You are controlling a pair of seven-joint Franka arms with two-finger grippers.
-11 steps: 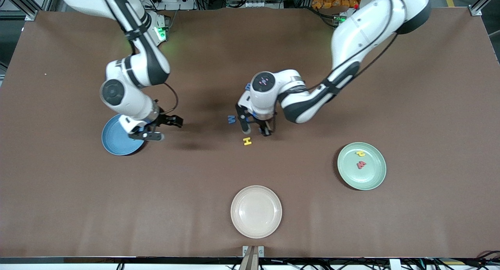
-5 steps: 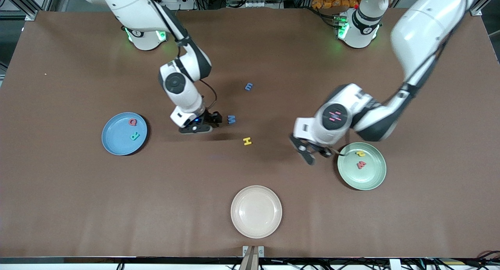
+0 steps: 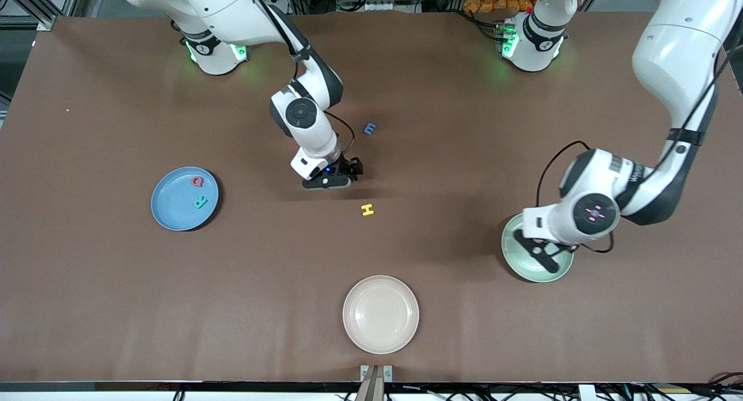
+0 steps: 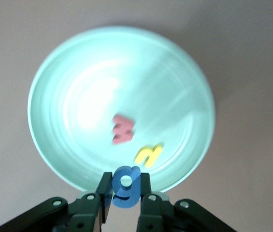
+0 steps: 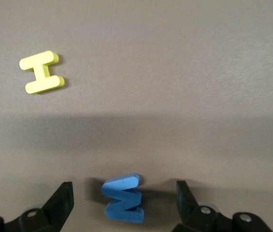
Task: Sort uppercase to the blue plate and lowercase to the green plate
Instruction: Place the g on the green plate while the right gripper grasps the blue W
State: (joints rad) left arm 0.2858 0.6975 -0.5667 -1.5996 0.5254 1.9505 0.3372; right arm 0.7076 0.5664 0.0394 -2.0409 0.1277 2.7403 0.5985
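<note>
The left gripper (image 4: 125,203) has carried the blue g (image 4: 125,192), pinched between its fingers, over the green plate (image 3: 518,268), which holds a red w (image 4: 122,129) and yellow u (image 4: 148,155). The right gripper (image 5: 124,203) has come down, spread wide around the blue M (image 5: 122,198). The blue plate (image 3: 168,212) holds Q (image 3: 197,181) and R (image 3: 200,202). The yellow H (image 3: 367,210) and blue m (image 3: 369,128) lie on the table.
</note>
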